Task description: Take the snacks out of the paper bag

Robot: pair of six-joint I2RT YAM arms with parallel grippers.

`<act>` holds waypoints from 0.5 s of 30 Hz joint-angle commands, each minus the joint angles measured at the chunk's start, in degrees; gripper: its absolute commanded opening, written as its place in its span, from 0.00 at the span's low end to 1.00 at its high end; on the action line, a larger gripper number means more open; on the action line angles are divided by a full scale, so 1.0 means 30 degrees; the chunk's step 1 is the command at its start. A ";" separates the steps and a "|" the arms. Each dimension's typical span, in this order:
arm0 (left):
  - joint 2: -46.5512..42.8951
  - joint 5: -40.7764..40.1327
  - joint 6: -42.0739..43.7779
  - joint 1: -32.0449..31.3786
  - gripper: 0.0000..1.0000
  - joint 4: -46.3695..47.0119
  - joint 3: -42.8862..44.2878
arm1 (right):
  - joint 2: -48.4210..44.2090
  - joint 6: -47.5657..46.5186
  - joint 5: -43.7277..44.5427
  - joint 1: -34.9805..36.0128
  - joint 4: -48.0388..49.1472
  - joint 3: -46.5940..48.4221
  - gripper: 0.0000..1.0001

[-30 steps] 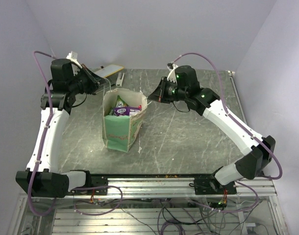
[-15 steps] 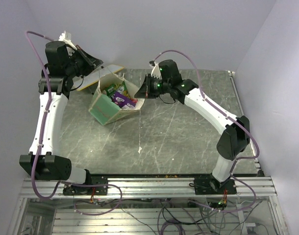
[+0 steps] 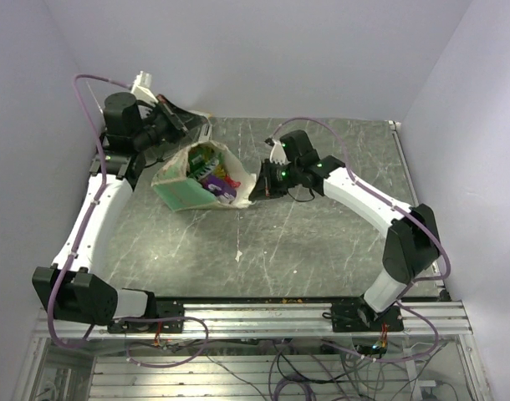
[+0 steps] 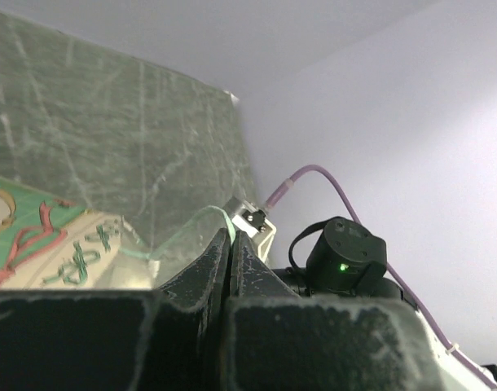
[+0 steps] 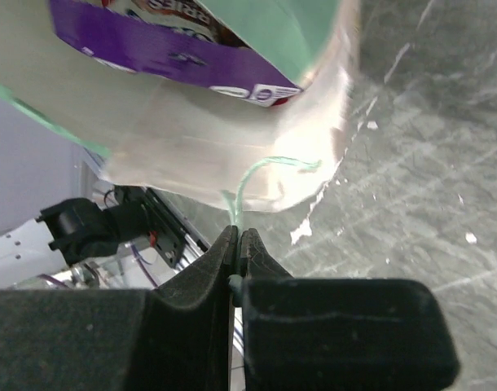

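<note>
The paper bag [image 3: 181, 185], teal-green with cream panels, hangs tipped on its side between my two grippers, with its mouth facing right. Snacks show in the mouth: a green packet [image 3: 206, 155], a purple packet [image 3: 211, 176] and a pink one [image 3: 227, 180]. My left gripper [image 3: 196, 132] is shut on one thin string handle [image 4: 191, 221] at the bag's upper rim. My right gripper [image 3: 256, 191] is shut on the other string handle [image 5: 247, 181] at the lower right rim. The right wrist view shows the bag's cream wall [image 5: 191, 147], the purple packet [image 5: 167, 45] and the bag's green panel [image 5: 289, 37] close above the jaws.
The grey marble table [image 3: 322, 242] is walled at the back and on both sides. A small white mark [image 3: 238, 246] lies in front of the bag. The edge of a flat card [image 3: 207, 116] shows behind the left gripper. The right arm [image 4: 346, 261] shows in the left wrist view.
The bag went from standing upright to lifted and tipped on its side. The right gripper dropped with its handle. The left gripper shifted right with the other handle.
</note>
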 commanded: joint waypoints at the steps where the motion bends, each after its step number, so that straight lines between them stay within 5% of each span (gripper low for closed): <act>1: -0.1060 -0.0133 -0.0304 -0.2108 0.07 0.1220 -0.0219 | -0.2083 -0.1206 0.0816 -0.0082 -0.0900 -0.1122 0.01; 7: -0.1855 -0.2337 -0.1739 -0.4835 0.07 0.2133 -0.1852 | -0.3586 -0.1983 0.2520 -0.0115 -0.1661 -0.2474 0.05; 15: -0.2407 -0.3128 -0.1676 -0.5063 0.07 0.0975 -0.2438 | -0.4229 -0.3065 0.4058 -0.0118 -0.2782 -0.2708 0.17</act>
